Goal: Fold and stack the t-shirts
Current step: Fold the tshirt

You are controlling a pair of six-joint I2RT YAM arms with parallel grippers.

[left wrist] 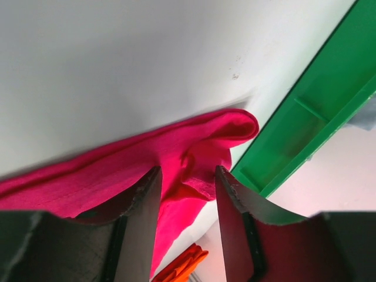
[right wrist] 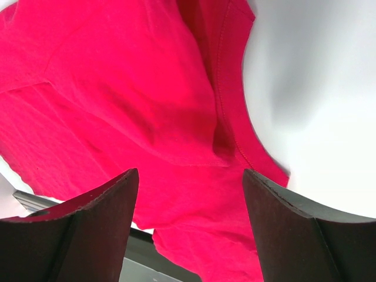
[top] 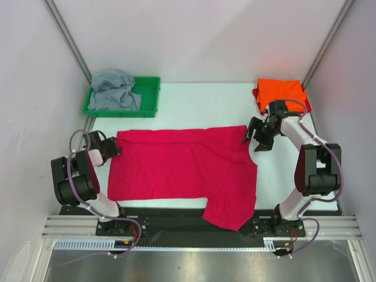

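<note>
- Got the crimson-pink t-shirt (top: 182,170) spread out across the middle of the bench (top: 194,97), mostly flat, with one flap at the near right draped over the front edge.
- Seeing the left tool (top: 113,150) down low at that shirt's far-left corner. Fingers (left wrist: 141,211) parted, with a bunched fold of pink cloth sitting in the gap and just past the tips. Doesn't look clamped onto it from the wrist view.
- Found the right tool (top: 254,138) at the far-right corner of the same shirt, spread wide. Fingers hanging over the pink cloth with a stitched hem (right wrist: 226,117) running up between them. Nothing pinched there.
- Spotted the bright orange t-shirt (top: 281,93) folded up in the far-right corner of the bench, just behind the right tool.
- Noticed the grey t-shirt (top: 114,91) crumpled in the green tray (top: 151,94) at the far left, apart from the pink one.
- Also caught the tray's green wall near the pink corner in the left wrist view, plus a sliver of orange cloth at the bottom of that shot.
</note>
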